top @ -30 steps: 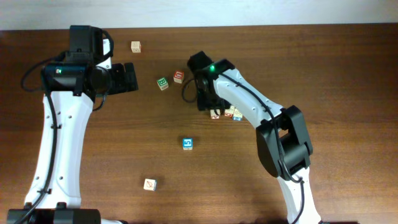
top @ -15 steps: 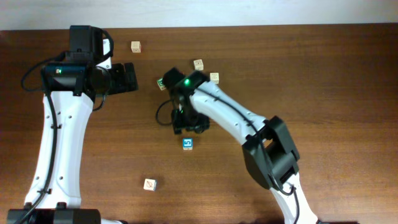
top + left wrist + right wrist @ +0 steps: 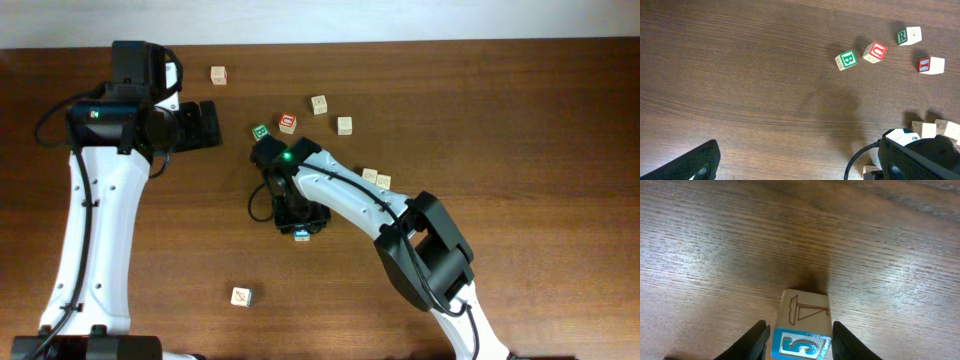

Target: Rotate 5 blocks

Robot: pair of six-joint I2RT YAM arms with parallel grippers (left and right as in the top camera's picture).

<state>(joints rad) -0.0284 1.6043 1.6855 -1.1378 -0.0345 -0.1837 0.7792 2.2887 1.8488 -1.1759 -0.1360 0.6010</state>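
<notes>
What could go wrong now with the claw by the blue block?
The right claw straddles the blue-lettered block, and I can't tell if it's squeezing yet. If the grip is loose, the block might slip or tip instead of turning. The claw hangs close to the table, so its fingers might scrape the wood.

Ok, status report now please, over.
Left gripper open, empty. Right gripper astride blue-letter block, grip not confirmed. Other blocks lie apart, none in the way.
</notes>
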